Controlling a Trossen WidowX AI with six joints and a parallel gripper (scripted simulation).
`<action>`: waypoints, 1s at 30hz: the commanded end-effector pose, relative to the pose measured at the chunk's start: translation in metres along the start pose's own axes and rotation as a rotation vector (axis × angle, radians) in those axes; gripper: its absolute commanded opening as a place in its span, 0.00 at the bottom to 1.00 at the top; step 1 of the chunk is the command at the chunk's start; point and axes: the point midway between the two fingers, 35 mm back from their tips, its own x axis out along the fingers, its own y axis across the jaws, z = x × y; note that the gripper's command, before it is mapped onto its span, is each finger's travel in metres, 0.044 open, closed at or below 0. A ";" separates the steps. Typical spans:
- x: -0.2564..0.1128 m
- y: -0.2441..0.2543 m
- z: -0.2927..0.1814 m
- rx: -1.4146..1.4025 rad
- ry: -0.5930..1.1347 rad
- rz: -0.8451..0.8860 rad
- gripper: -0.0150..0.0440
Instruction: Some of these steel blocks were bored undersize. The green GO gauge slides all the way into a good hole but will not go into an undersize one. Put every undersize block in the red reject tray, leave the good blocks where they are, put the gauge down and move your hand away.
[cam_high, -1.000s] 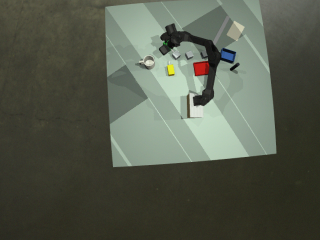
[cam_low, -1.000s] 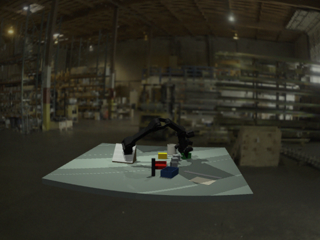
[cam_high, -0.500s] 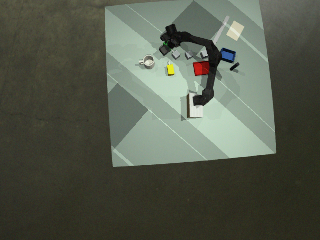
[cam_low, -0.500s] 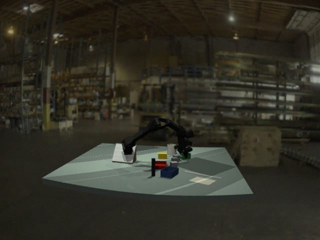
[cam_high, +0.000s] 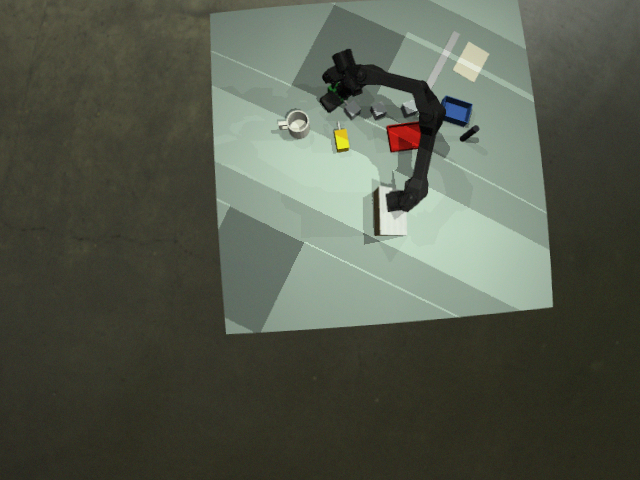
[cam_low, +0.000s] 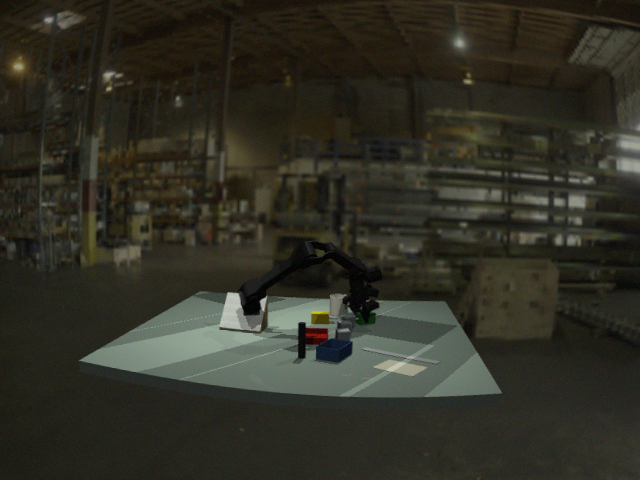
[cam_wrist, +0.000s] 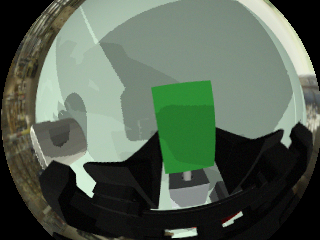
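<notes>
Top: black hand (cam_high: 336, 96) (cam_low: 366, 310) (cam_wrist: 182, 130), gripping green gauge (cam_high: 333, 89) (cam_low: 370, 318) (cam_wrist: 184, 127); three steel blocks (cam_high: 353, 110) on the counter (cam_high: 268, 279) (cam_low: 248, 372) (cam_wrist: 100, 65); red tray (cam_high: 403, 137) (cam_low: 316, 336), nearby. Exterior: blue bin (cam_low: 334, 350) beside upright black cylinder (cam_low: 301, 339). Wrist: gauge between the fingers, pin pointing toward one block's grey top.

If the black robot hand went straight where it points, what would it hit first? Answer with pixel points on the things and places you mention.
Probably the pale green tabletop (cam_high: 263, 155) (cam_low: 170, 356) (cam_wrist: 240, 75) below; the green block-shaped gauge (cam_high: 333, 89) (cam_low: 369, 318) (cam_wrist: 184, 127) in the hand (cam_high: 336, 93) (cam_low: 365, 315) (cam_wrist: 182, 130) would likely touch first. Gap unclear.
</notes>
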 end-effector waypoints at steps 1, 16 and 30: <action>-0.005 -0.005 0.002 0.006 -0.014 -0.008 0.25; -0.005 -0.004 -0.003 0.006 -0.013 -0.008 0.25; -0.002 -0.001 -0.001 0.006 -0.009 -0.004 0.25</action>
